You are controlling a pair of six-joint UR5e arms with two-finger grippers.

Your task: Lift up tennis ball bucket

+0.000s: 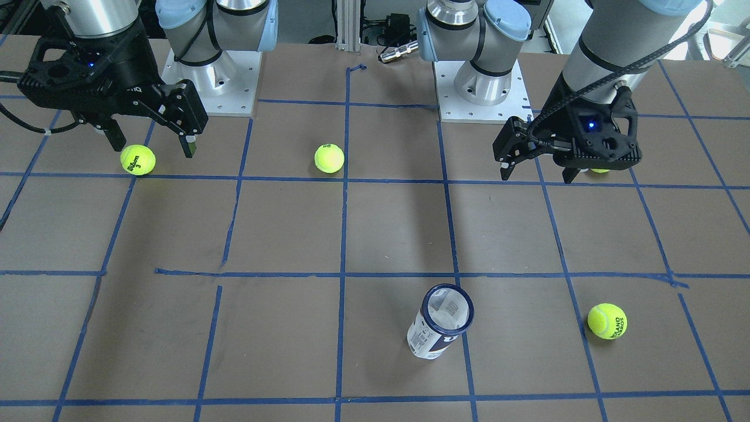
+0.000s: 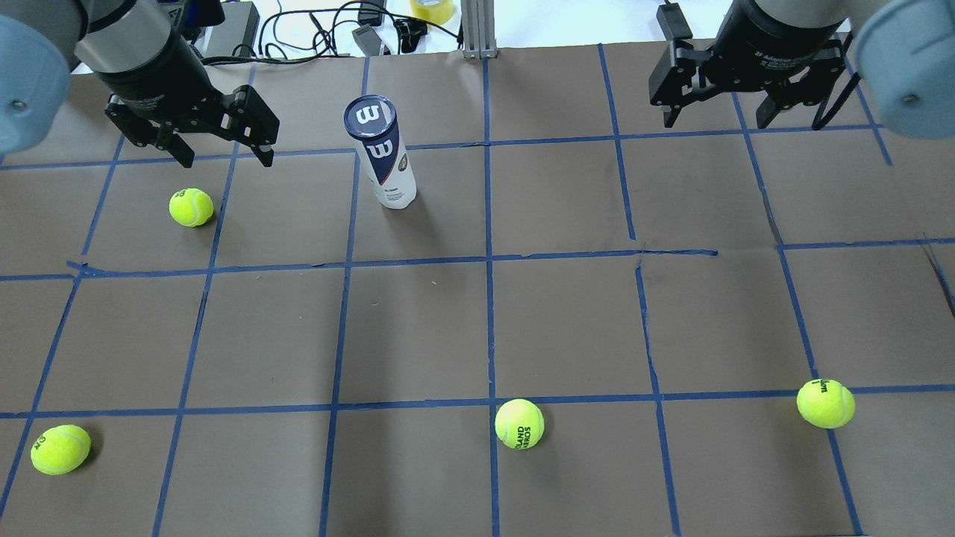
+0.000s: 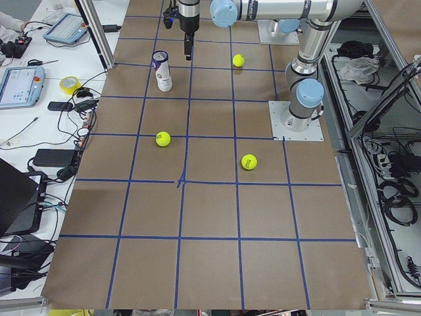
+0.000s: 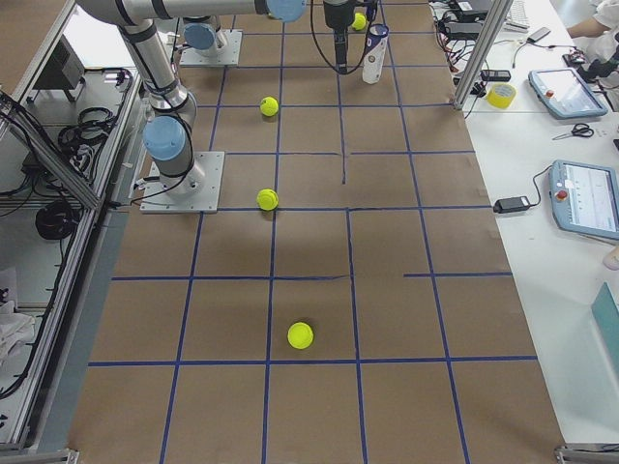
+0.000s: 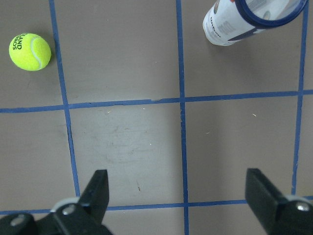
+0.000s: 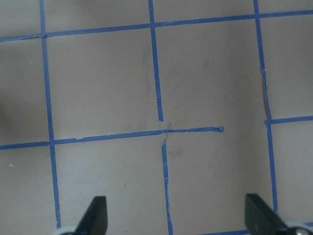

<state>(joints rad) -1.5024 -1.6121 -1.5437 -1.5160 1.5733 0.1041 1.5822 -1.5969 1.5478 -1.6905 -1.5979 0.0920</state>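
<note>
The tennis ball bucket (image 2: 380,153) is a slim clear tube with a white-and-navy label and a navy rim. It stands upright on the table's far side, also seen in the front view (image 1: 439,322) and at the top right of the left wrist view (image 5: 244,19). My left gripper (image 2: 226,159) is open and empty, raised above the table, apart from the tube and to its left in the overhead view; it also shows in the front view (image 1: 536,176). My right gripper (image 2: 716,121) is open and empty, raised at the far right, far from the tube.
Yellow-green tennis balls lie loose on the brown, blue-taped table (image 2: 418,328): one (image 2: 191,206) near my left gripper, others at the near left (image 2: 60,449), near middle (image 2: 519,424) and near right (image 2: 825,403). Cables and devices sit beyond the far edge.
</note>
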